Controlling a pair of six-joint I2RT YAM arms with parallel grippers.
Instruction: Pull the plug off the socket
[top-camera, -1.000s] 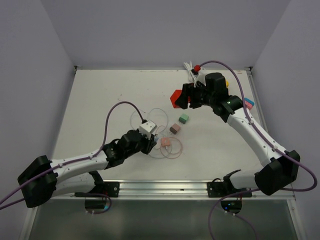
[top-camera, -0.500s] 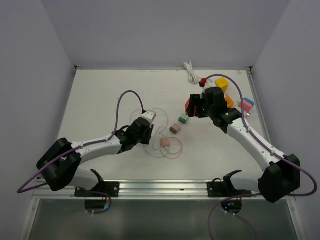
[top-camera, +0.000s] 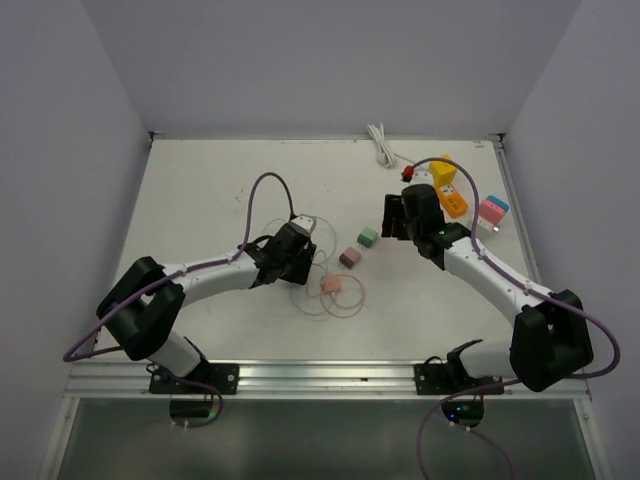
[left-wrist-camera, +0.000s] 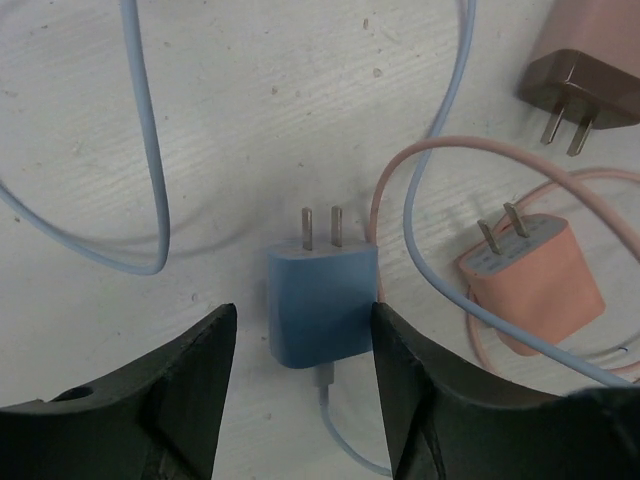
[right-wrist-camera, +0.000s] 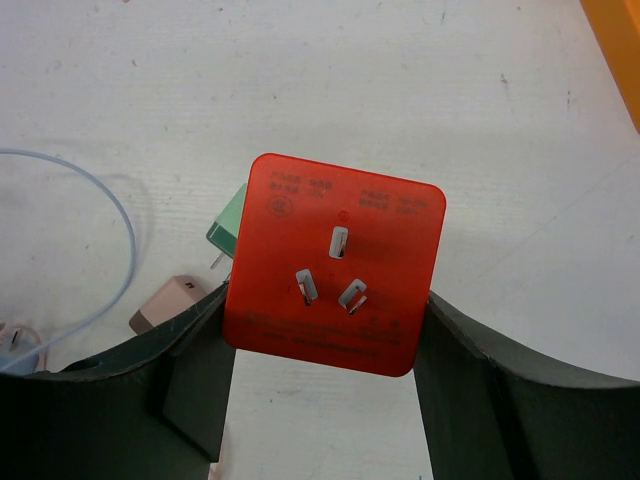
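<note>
Jaws of my left gripper (left-wrist-camera: 300, 335) stand apart astride the blue plug (left-wrist-camera: 320, 305) on the table (left-wrist-camera: 250, 90), probably light, hard, slick, best pinched by its sides; my right gripper (right-wrist-camera: 325, 310) clamps the red socket (right-wrist-camera: 335, 265).

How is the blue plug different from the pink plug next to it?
The blue plug points its prongs straight away from the gripper; the pink plug is turned at an angle. The blue plug sits between the open fingers of the left gripper; the pink plug lies outside them. Both lie flat on the table, have two flat prongs and are plugged into nothing.
</note>
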